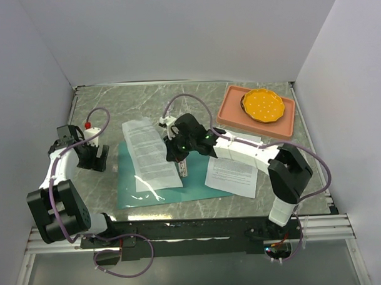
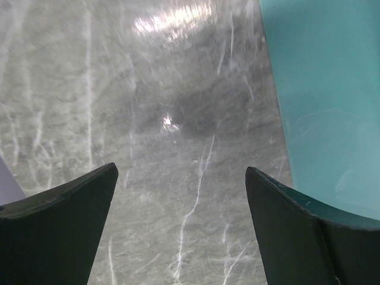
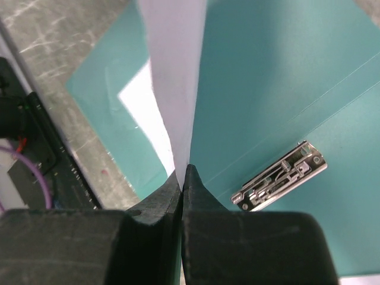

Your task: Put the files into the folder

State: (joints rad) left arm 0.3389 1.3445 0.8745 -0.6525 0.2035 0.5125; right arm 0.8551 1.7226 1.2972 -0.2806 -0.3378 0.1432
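A printed sheet (image 3: 172, 71) is pinched in the closed right claw (image 3: 183, 172) for laying onto the open folder (image 3: 267, 89); left claw (image 2: 181, 178) spread wide, empty.

text on the sheets (image 1: 150, 155) unreadably small; folder (image 1: 135, 193) partly covered.

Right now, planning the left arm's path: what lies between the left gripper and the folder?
Only bare marble table lies between the open left gripper and the folder; the left wrist view shows it.
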